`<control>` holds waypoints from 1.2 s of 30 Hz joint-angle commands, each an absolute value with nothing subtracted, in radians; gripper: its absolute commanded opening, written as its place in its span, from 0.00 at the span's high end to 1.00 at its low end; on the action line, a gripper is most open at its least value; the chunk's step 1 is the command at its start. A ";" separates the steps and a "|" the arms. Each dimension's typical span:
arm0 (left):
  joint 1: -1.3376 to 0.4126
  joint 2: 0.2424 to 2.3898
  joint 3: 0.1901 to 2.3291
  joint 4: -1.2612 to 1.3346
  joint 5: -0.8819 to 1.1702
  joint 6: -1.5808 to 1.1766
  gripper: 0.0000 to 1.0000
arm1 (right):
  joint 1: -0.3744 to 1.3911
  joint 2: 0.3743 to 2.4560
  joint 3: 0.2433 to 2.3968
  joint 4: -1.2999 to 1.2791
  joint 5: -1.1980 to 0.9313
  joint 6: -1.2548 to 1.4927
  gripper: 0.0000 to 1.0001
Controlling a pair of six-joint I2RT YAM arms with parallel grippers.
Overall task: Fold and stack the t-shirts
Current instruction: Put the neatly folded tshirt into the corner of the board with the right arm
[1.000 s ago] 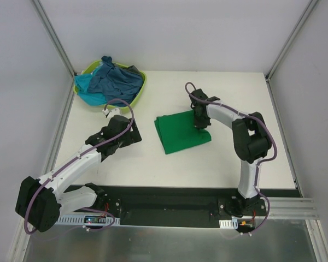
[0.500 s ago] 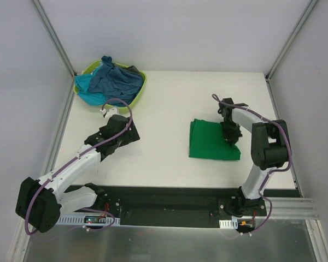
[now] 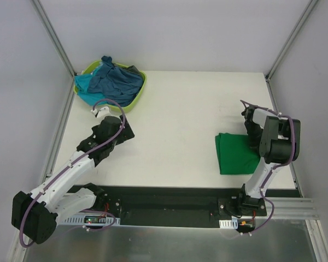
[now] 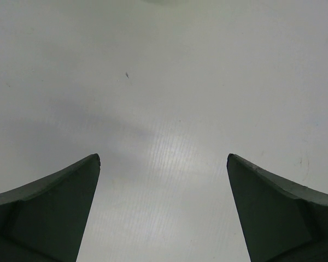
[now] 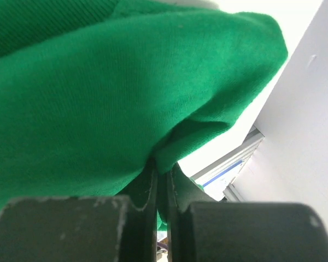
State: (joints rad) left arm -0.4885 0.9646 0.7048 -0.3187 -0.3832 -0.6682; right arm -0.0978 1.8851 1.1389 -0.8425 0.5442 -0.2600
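Top camera first: you are watching the right hand (image 3: 255, 144) moving the folded green t-shirt (image 3: 235, 155) across the tabletop (image 3: 180, 123); within the last second the shirt is travelling from the middle of the tabletop to its right edge, where it is now lying flat. I am judging that you are parking this first folded shirt where the stack will start. The left hand (image 3: 119, 131) is meanwhile edging toward the lime basket (image 3: 140, 94), where the blue, turquoise and dark grey t-shirts (image 3: 112, 82) are sitting in an unfolded heap; that is pointing to one of them as the next pick. No brand, label or writing is showing legibly from up here.

Left wrist camera: the left hand's fingers (image 4: 49, 213) are standing wide apart and holding nothing; they are hovering over bare tabletop, and no print is appearing.

Right wrist camera: the right hand is pinching shut on a fold of the green cloth, which is filling most of the view; the fabric is looking plain, with no tag, logo or lettering showing, so you are getting nothing to read here either.
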 commanded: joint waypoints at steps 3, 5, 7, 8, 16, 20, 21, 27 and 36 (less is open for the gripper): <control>-0.477 0.934 0.687 -0.310 -0.451 -0.652 0.01 | -0.159 1.884 1.187 -0.850 0.725 -0.252 1.00; -0.477 0.946 0.692 -0.310 -0.454 -0.653 0.01 | -0.184 1.879 1.190 -0.859 0.718 -0.253 1.00; -0.477 0.960 0.696 -0.310 -0.456 -0.652 0.01 | -0.210 1.879 1.189 -0.862 0.703 -0.252 1.00; -0.477 0.963 0.698 -0.310 -0.456 -0.652 0.01 | -0.221 1.881 1.187 -0.861 0.712 -0.250 0.99; -0.474 0.969 0.695 -0.308 -0.468 -0.660 0.01 | -0.281 1.901 1.195 -0.850 0.770 -0.244 0.94; -0.474 0.988 0.693 -0.308 -0.488 -0.667 0.01 | -0.287 1.917 1.212 -0.867 0.798 -0.225 0.89; -0.474 0.994 0.695 -0.308 -0.488 -0.669 0.01 | -0.288 1.922 1.213 -0.865 0.805 -0.225 0.76; -0.474 0.993 0.696 -0.308 -0.469 -0.673 0.01 | -0.284 1.875 1.247 -0.885 0.805 -0.204 0.48; -0.474 0.950 0.710 -0.293 -0.327 -0.640 0.01 | -0.196 1.404 1.220 -0.755 0.389 -0.242 0.04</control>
State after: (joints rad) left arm -0.4824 0.9836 0.6945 -0.3180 -0.4034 -0.6640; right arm -0.2432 1.6920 1.2171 -0.8276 0.6472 -0.2253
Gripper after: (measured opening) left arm 0.990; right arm 0.846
